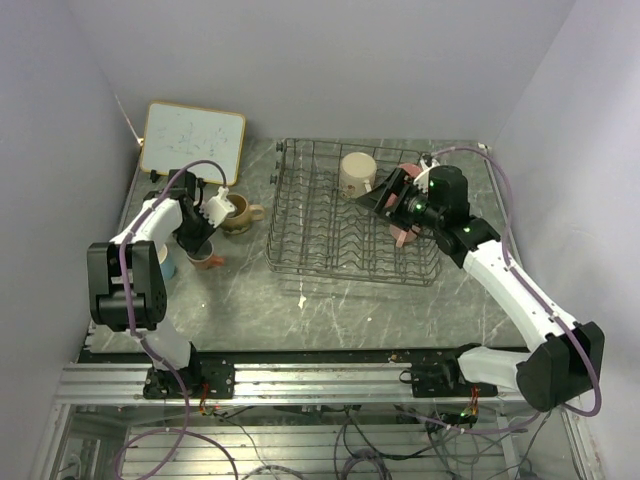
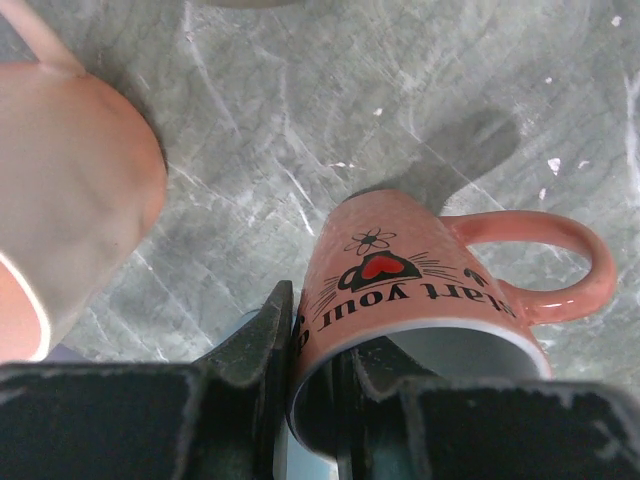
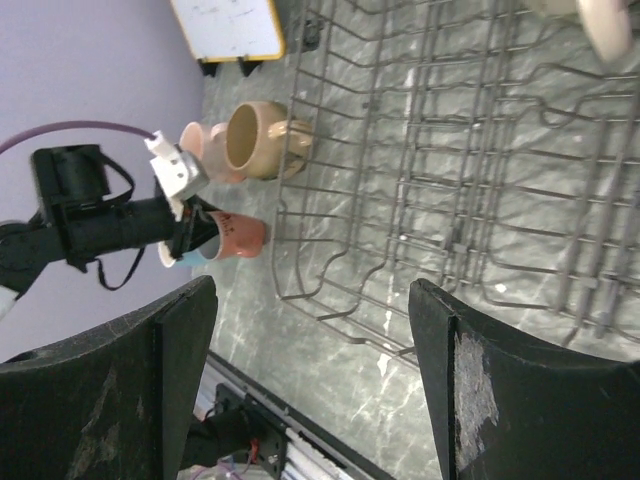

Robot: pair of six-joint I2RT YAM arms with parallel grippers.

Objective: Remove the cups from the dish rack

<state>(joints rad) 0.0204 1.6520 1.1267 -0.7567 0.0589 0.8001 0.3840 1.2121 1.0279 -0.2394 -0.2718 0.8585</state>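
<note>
The dark wire dish rack [image 1: 345, 245] stands mid-table. A cream cup [image 1: 357, 172] sits upside down in its far part, and pink cups [image 1: 404, 236] show partly behind my right arm. My right gripper [image 1: 388, 196] hovers over the rack's right side, open, with nothing between its fingers [image 3: 185, 340]. Left of the rack, my left gripper [image 1: 205, 243] is shut on a salmon cup [image 2: 420, 275] printed "start your day". One finger is inside the rim, the other outside. The cup stands upright on the table. A tan cup [image 1: 240, 213], a pink cup [image 2: 70, 200] and a light blue cup [image 1: 167, 264] stand beside it.
A wood-framed whiteboard [image 1: 192, 140] leans at the back left corner. Purple walls close in the table on the left, back and right. The arms' mounting rail [image 1: 300, 375] runs along the near edge. The right wrist view also shows the rack [image 3: 450, 150] and the tan cup [image 3: 255, 140].
</note>
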